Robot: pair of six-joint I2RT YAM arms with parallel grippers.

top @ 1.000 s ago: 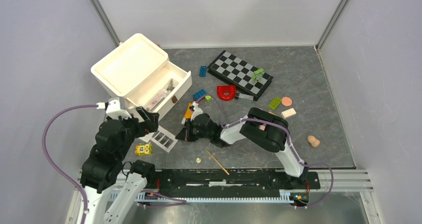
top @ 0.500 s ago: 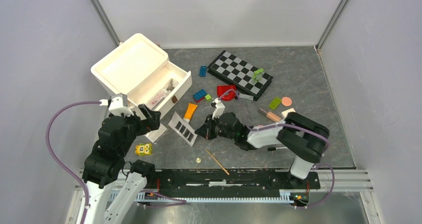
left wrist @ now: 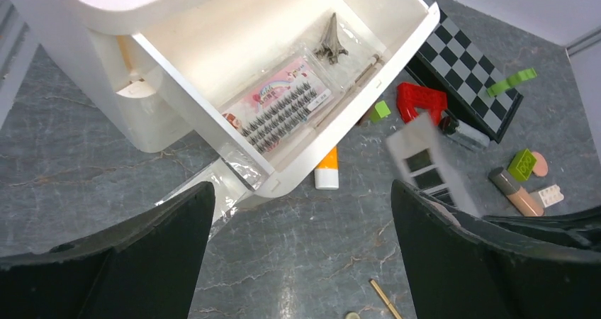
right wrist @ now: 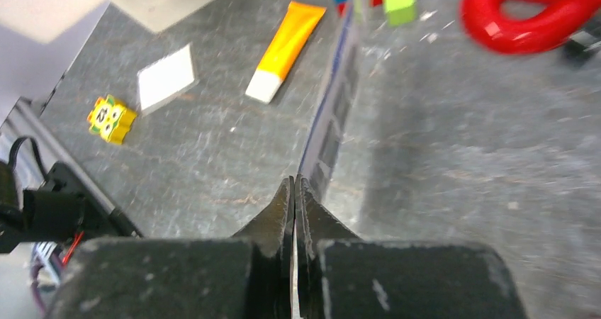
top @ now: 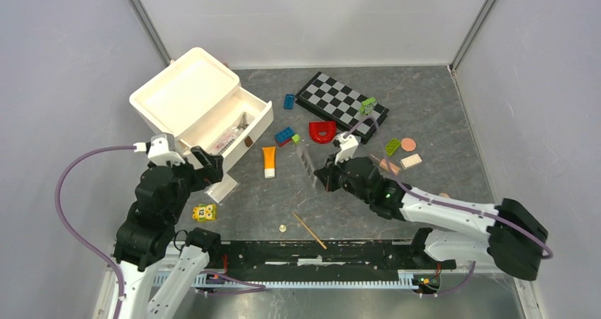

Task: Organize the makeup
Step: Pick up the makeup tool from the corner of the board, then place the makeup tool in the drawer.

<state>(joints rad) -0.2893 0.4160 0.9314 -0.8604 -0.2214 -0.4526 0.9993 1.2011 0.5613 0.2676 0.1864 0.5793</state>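
Right now the right end effector [right wrist: 294,182] is pinched fully together on the thin edge of the white palette [right wrist: 333,117]. It's a flat, rigid card with dark rectangular pans, held edge-on over the middle of the grey, marbled tabletop [top: 439,106] and blurred in every view. Whether its far end touches the surface, I cannot tell. Over on the other side, the left end effector [left wrist: 301,191] gapes as wide as it goes, gripping nothing, poised just in front of the open white box [left wrist: 397,21]. That box is smooth, rounded plastic, and a pink lash pack [left wrist: 280,105] lies flat inside it. The orange tube [left wrist: 327,170], soft-sided with a white cap, lies on the tabletop just beside the box's front corner. A glossy red horseshoe-shaped piece [right wrist: 524,14] lies beyond the palette.
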